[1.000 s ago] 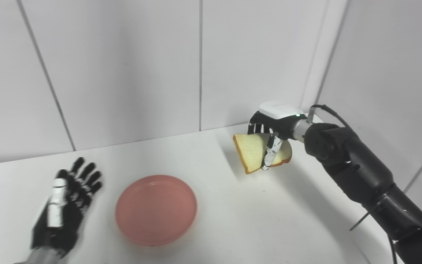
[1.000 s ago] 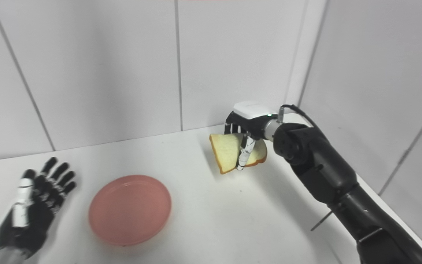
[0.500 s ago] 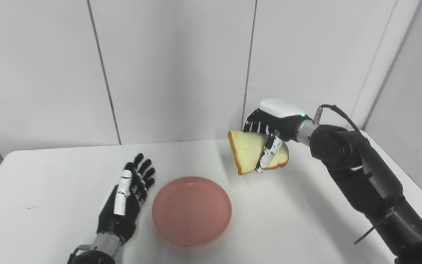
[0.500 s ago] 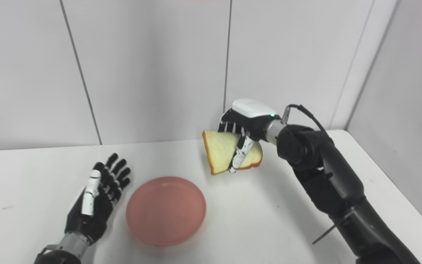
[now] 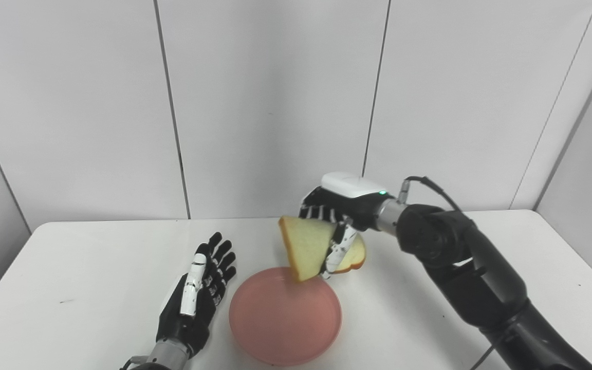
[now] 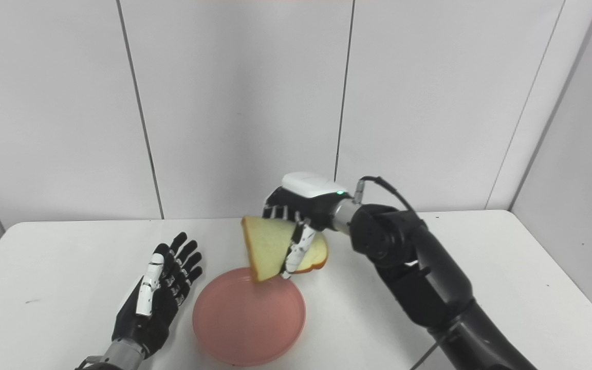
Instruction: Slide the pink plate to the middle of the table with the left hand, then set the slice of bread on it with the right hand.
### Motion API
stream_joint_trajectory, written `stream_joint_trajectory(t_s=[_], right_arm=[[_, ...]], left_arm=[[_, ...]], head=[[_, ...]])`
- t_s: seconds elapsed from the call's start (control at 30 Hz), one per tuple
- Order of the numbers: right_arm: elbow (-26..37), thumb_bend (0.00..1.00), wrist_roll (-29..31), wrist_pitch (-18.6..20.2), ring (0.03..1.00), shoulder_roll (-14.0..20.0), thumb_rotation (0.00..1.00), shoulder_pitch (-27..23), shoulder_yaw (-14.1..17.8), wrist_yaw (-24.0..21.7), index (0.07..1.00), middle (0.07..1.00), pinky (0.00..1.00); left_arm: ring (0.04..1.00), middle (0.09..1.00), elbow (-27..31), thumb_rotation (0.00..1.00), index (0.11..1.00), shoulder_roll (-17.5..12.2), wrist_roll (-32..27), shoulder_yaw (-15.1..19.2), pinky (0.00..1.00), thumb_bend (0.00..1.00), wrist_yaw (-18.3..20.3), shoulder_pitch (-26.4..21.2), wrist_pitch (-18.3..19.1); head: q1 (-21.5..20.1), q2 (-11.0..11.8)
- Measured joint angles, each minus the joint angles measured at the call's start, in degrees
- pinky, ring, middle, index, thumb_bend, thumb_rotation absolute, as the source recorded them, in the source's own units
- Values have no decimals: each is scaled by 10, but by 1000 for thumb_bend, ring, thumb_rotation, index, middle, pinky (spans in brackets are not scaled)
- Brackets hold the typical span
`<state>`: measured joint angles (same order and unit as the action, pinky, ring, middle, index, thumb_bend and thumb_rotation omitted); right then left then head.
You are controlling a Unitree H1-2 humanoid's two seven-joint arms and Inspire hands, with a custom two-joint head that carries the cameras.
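Head cameras, pair: set side by side above and behind my robot hands, both facing forward and down across the table (image 5: pixel 532 246) toward the panelled wall (image 5: pixel 275 103). Middling range. Right eye view sits slightly to the right, so contents appear shifted leftward. Shared field: nearly everything, including my left robot hand (image 6: pixel 154 303) and right robot hand (image 6: pixel 301 210).

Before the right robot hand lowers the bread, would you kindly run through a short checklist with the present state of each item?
1. Right robot hand shut on the slice of bread: ok.
2. Bread over the pink plate: partly, its lower corner is over the far rim; not ok yet.
3. Plate bare: ok.
4. Left robot hand open, off the plate, beside its left rim: ok.
5. Plate near the middle of the table: ok.
6. Bread level: not ok, tilted steeply.
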<state>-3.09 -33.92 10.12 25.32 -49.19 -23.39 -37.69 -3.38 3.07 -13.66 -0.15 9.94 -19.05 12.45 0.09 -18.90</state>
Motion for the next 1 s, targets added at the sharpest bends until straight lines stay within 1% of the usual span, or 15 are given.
stream_joint_trajectory(t_s=[0.13,0.3,0.37,0.53,0.67,0.73,0.83,0.87,0.93,1.0], right_arm=[[-1,511,-20,0,379,-11,0,0,-20,0,549,483,377],[-19,514,-14,-3,391,-25,0,0,-22,-1,533,477,401],[-40,513,-7,-14,393,-32,0,2,-23,0,539,475,401],[-70,513,-7,-40,386,-43,0,5,-44,1,541,476,382],[-83,514,-15,-42,396,-53,0,6,-55,2,532,486,390],[-86,515,-22,-42,400,-57,0,6,-57,3,517,500,406],[-92,517,-31,-42,406,-63,0,8,-62,5,501,507,416],[-98,517,-33,-42,434,-65,0,9,-64,5,488,508,461],[-101,517,-40,-41,477,-67,0,12,-70,4,468,509,516],[-103,517,-49,-41,484,-70,0,16,-77,2,463,511,514]], left_arm=[[980,985,0,1000,995,0,1,0,1000,470,-1,0,-1],[980,983,1,1000,987,0,1,1,1000,479,-4,0,0],[981,985,2,1000,987,0,1,2,1000,480,-8,-1,0],[982,988,4,1000,999,0,1,2,1000,478,-9,-2,1],[982,989,4,1000,999,0,1,2,1000,479,-9,-2,2],[980,987,5,1000,997,0,1,2,1000,474,-9,-3,2],[981,985,8,1000,993,0,1,2,1000,474,-10,-3,2],[982,984,9,1000,992,0,1,2,1000,478,-11,-3,2],[978,980,13,1000,986,0,1,1,999,482,-11,-3,2],[975,977,15,1000,982,0,2,2,996,484,-13,-4,2]], head=[[0,-4],[1,-7],[1,-7],[2,-12],[2,-13],[2,-19],[3,-21],[4,-23],[4,-25],[4,-25]])
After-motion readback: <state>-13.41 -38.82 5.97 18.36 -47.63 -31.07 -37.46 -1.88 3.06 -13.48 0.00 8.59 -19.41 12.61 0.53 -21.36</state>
